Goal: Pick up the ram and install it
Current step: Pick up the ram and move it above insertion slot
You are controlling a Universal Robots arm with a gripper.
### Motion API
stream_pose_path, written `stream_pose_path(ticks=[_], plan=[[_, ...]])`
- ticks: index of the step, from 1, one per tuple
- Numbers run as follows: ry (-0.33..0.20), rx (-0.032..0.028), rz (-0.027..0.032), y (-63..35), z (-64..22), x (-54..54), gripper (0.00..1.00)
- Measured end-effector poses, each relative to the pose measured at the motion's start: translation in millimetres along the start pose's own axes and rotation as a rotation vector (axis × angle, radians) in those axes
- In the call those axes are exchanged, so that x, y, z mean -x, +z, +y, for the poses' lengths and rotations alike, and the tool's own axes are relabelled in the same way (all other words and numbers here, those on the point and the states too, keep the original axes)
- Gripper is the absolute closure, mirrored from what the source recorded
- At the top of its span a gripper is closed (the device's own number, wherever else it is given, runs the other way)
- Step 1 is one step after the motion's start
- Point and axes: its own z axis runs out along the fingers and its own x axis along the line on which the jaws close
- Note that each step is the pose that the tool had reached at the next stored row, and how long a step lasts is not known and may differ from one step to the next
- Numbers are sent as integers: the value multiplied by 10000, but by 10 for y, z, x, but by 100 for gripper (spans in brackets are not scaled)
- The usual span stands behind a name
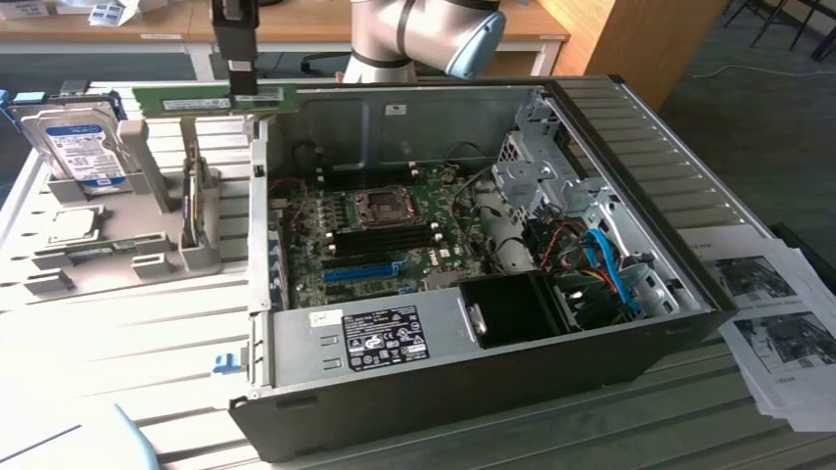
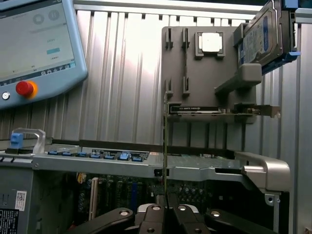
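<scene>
Ram (image 1: 196,99), a long green stick, hangs level in the air, clamped near one end between the closed-in fingers of the tool (image 1: 245,83), which comes down on it from above. The stick sits above the grey parts holder (image 1: 131,245) and the far end of the left wall of the open computer case (image 1: 627,127), clear of the motherboard (image 1: 392,245) and its blue slot (image 1: 359,272). From the wrist view it shows edge-on as a thin line rising from between the fingers. A hard drive (image 1: 81,147) with a blue-and-white label stands in the holder beside a square silver processor chip (image 1: 74,223). The writing on the power supply label (image 1: 386,333) and the printed sheets (image 1: 784,333) on the desk (image 1: 131,343) is too small to read.
</scene>
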Motion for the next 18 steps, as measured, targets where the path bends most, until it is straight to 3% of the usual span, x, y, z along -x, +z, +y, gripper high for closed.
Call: stream_pose_path(ticks=[18], plan=[[-37, 5, 3, -36, -507, -22, 89]])
